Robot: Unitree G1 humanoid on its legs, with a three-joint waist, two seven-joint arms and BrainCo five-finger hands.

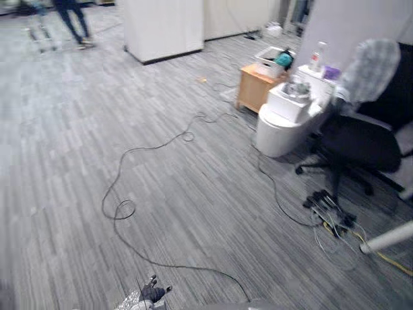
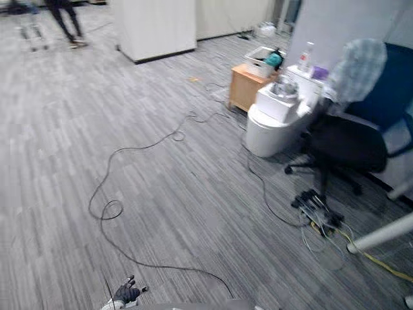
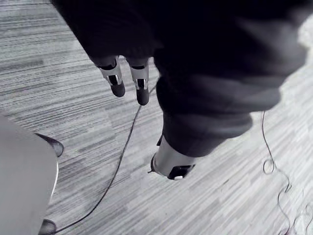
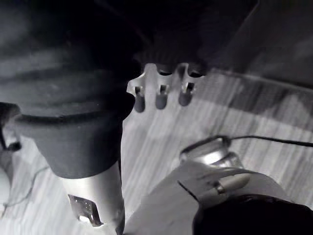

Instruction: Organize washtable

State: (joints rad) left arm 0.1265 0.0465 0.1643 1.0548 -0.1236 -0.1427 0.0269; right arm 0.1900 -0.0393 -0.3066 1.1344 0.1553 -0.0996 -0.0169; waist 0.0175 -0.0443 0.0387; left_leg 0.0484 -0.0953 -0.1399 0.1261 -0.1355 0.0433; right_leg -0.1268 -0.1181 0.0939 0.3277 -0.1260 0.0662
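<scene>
The washtable stands far off at the upper right: a white round basin unit (image 1: 284,126) with a white box and a metal item on top. Behind it are a clear bottle (image 1: 317,57) and a small purple thing (image 1: 332,71) on a white counter. Beside it, a low wooden cabinet (image 1: 255,87) carries a white bin with a teal object (image 1: 282,59). My left hand (image 1: 151,294) hangs low over the grey floor, fingers (image 3: 117,81) straight and holding nothing. My right hand (image 4: 161,95) also hangs over the floor with relaxed fingers, holding nothing.
A black office chair (image 1: 361,135) with a checked cloth over its back stands right of the basin. A power strip with tangled cables (image 1: 329,210) and a white pole (image 1: 387,239) lie at the right. A white partition (image 1: 161,29) and a person's legs (image 1: 71,19) are far back.
</scene>
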